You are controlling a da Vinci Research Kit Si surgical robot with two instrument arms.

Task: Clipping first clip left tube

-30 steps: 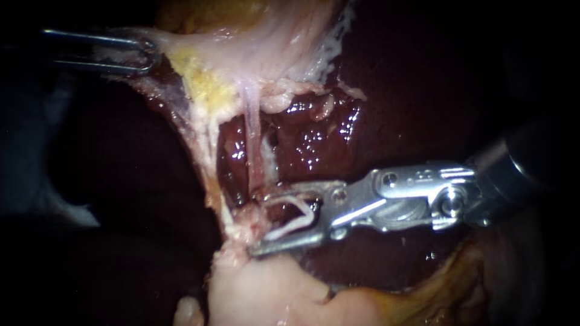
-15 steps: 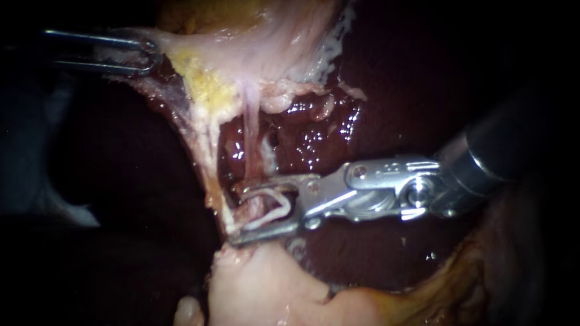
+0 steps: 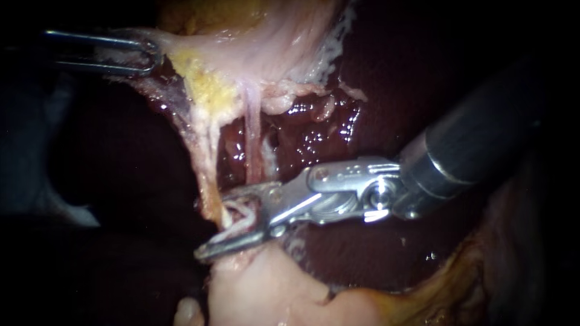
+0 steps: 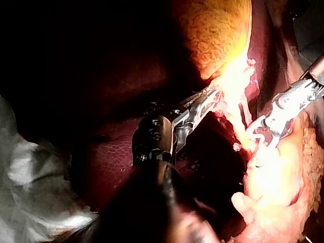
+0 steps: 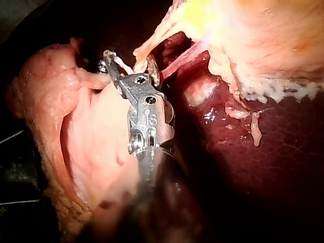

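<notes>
Endoscope view of the liver (image 3: 320, 139) and gallbladder (image 3: 254, 42). The left instrument (image 3: 145, 55) is entering from the far left; its jaws are pinching a pale fold of the gallbladder from two sides and holding it taut toward the left; the left wrist view is showing the same grip (image 4: 210, 98). Two strands are running from the gallbladder toward the near side: the left tube (image 3: 208, 175), pale and yellowish, and to its right a thinner pink tube (image 3: 252, 145), both lying over the dark liver. The right instrument (image 3: 211, 224) is reaching in from the right; its jaws are standing spread, with a white clip (image 3: 241, 218) lying between them; the near end of the left tube is sitting inside this gap, one jaw on its far side and the other on its near side, the longer near jaw projecting past it to the left. The right wrist view is showing the spread jaws (image 5: 130, 58) straddling the strand. Pale soft tissue (image 3: 260, 290) is lying just near of the jaws.
</notes>
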